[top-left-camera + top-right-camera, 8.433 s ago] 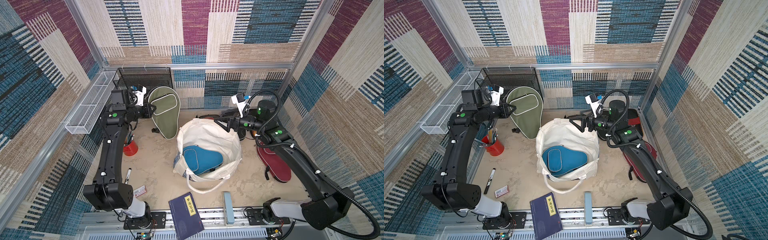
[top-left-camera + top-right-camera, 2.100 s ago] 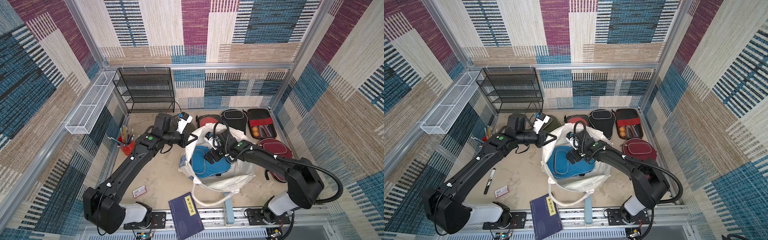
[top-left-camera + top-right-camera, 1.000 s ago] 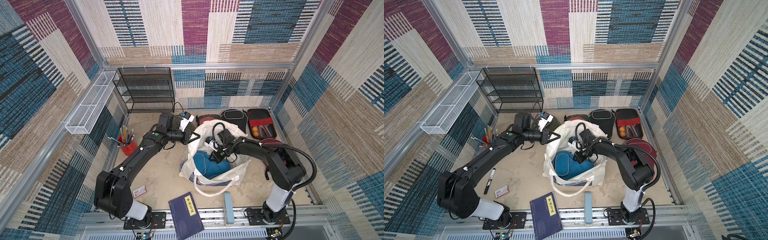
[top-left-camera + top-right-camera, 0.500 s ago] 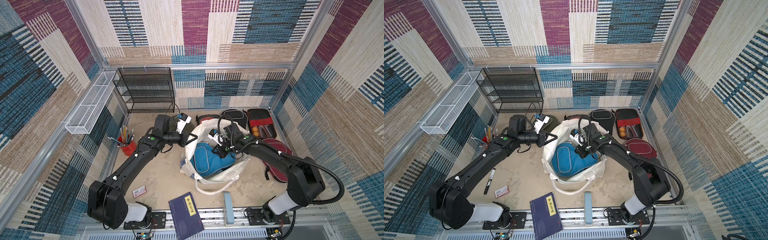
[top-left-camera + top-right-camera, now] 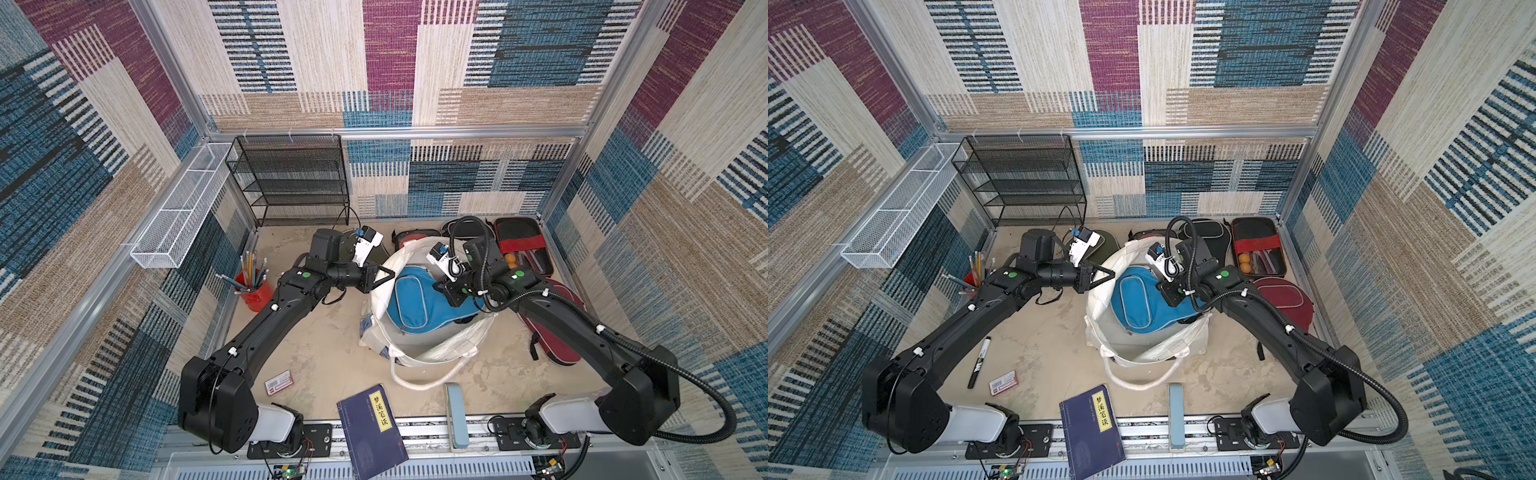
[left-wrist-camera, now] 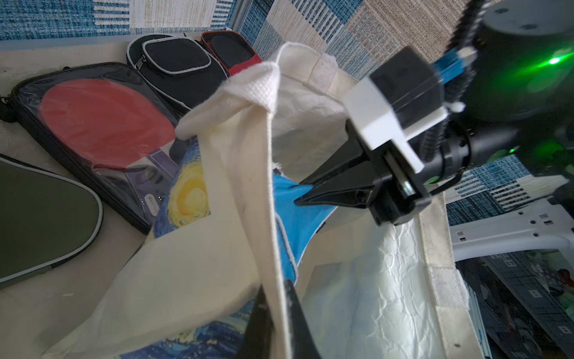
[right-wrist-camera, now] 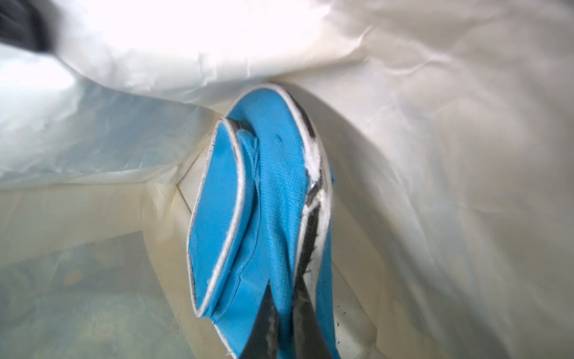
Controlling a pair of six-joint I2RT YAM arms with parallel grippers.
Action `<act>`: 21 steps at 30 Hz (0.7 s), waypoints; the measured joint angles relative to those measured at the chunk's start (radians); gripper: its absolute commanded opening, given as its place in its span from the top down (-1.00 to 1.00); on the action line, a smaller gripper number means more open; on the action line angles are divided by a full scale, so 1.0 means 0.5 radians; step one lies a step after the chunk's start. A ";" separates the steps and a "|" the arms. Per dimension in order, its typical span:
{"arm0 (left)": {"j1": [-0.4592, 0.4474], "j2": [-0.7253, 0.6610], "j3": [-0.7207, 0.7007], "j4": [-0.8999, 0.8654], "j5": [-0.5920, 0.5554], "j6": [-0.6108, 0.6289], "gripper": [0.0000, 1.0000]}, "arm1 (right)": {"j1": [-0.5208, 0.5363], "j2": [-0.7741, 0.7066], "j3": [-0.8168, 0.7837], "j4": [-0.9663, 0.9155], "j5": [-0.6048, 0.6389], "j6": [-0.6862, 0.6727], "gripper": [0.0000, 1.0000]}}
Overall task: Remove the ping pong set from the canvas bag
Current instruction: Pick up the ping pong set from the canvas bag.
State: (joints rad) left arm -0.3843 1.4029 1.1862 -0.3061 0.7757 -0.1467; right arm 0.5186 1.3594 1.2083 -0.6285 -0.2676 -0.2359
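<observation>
My right pincer [image 5: 438,287] is pinching the blue case [image 5: 415,303], lying at its 8 o'clock; white-piped, creased; left pincer [image 5: 390,274] clamping canvas bag [image 5: 436,349].

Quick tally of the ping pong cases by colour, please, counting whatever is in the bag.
blue case, in the canvas bag: 1
olive case: 1
clear case with red paddle: 1
black case: 1
black-red rectangular case: 1
maroon case: 1
Total: 6
</observation>
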 measured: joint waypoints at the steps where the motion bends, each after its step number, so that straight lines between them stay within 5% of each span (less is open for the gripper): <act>1: -0.001 0.000 0.014 -0.019 -0.017 0.011 1.00 | 0.000 -0.027 0.023 -0.014 0.021 -0.001 1.00; 5: 0.001 0.006 0.082 -0.112 -0.082 0.085 0.92 | -0.002 -0.106 0.102 -0.078 0.075 0.000 1.00; 8: 0.003 0.008 0.144 -0.207 -0.150 0.128 0.68 | -0.002 -0.157 0.147 -0.106 0.098 0.000 1.00; 15: 0.018 -0.044 0.327 -0.425 -0.327 0.188 -0.44 | -0.002 -0.269 0.244 -0.114 0.079 0.018 1.00; 21: 0.089 -0.163 0.510 -0.481 -0.361 0.249 -0.99 | -0.002 -0.325 0.342 -0.095 0.012 0.052 1.00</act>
State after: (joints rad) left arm -0.3397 1.3212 1.4410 -0.5465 0.5953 -0.0219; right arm 0.5179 1.1969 1.3792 -0.6762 -0.2615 -0.2100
